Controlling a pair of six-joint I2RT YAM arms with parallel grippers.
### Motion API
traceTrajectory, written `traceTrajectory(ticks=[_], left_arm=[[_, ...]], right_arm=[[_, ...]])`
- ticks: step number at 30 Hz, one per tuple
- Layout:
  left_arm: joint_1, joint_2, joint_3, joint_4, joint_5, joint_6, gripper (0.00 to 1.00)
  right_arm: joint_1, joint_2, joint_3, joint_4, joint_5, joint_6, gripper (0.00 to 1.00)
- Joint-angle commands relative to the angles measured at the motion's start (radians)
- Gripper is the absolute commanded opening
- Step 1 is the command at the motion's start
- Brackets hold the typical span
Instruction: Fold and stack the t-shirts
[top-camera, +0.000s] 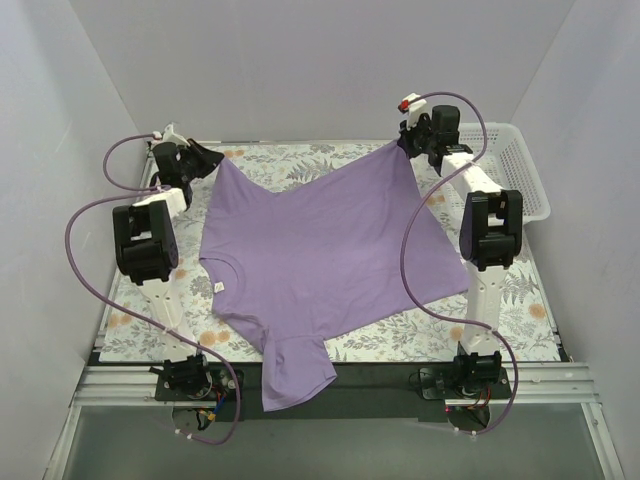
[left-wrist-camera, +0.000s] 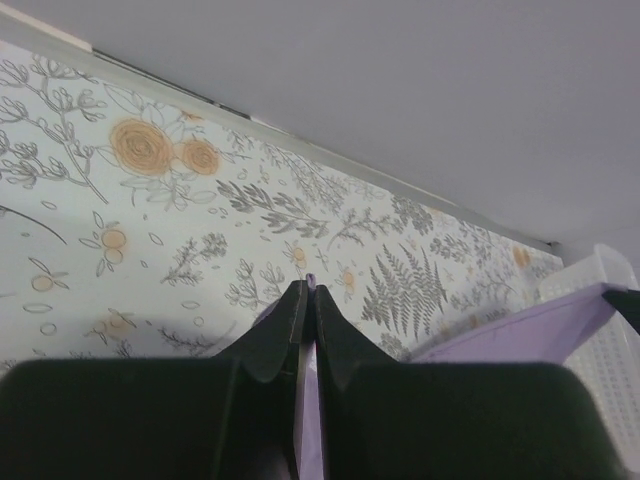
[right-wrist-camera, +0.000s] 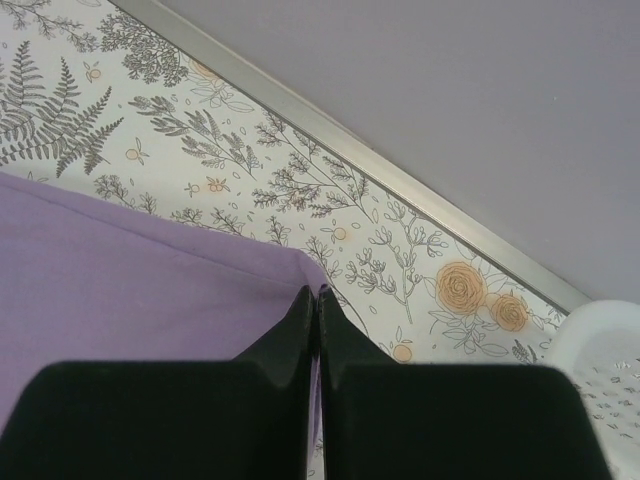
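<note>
The lavender-purple t-shirt (top-camera: 320, 235) lies spread over the floral table, its neck with a white label (top-camera: 219, 287) at the left and one sleeve (top-camera: 295, 375) hanging over the near edge. My left gripper (top-camera: 213, 158) is shut on the shirt's far left corner; a sliver of purple cloth (left-wrist-camera: 310, 400) shows between its fingers (left-wrist-camera: 278, 330). My right gripper (top-camera: 405, 143) is shut on the far right corner, lifted a little; purple cloth (right-wrist-camera: 130, 280) runs left from its fingers (right-wrist-camera: 297, 325).
A white plastic lattice basket (top-camera: 515, 165) stands at the back right, beside the right arm; it also shows in the right wrist view (right-wrist-camera: 605, 370). The enclosure's walls stand close behind and on both sides. The table's front rail (top-camera: 380, 375) runs along the near edge.
</note>
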Motion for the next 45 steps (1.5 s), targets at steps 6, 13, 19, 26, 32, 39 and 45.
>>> traceTrajectory(ticks=[6, 13, 19, 26, 32, 39, 45], left_arm=[[0.007, -0.315, -0.251, 0.193, 0.150, -0.010, 0.00], [0.007, -0.481, -0.401, 0.195, 0.202, -0.009, 0.00], [0.007, -0.605, -0.515, 0.156, 0.226, 0.020, 0.00], [0.007, -0.696, -0.578, 0.116, 0.242, 0.032, 0.00], [0.007, -0.812, -0.645, 0.043, 0.208, 0.065, 0.00], [0.009, -1.001, -0.751, -0.025, 0.191, 0.049, 0.00], [0.007, -1.089, -0.815, -0.072, 0.188, 0.033, 0.00]], right_arm=[[-0.050, -0.061, -0.075, 0.055, -0.203, 0.057, 0.01], [-0.068, -0.113, -0.161, 0.053, -0.353, 0.042, 0.01], [-0.079, -0.145, -0.210, 0.055, -0.415, 0.023, 0.01], [-0.111, -0.162, -0.216, 0.053, -0.478, 0.032, 0.01], [-0.153, -0.156, -0.250, 0.052, -0.492, 0.005, 0.01], [-0.180, -0.130, -0.253, 0.052, -0.512, 0.008, 0.01], [-0.183, -0.118, -0.248, 0.053, -0.513, 0.013, 0.01]])
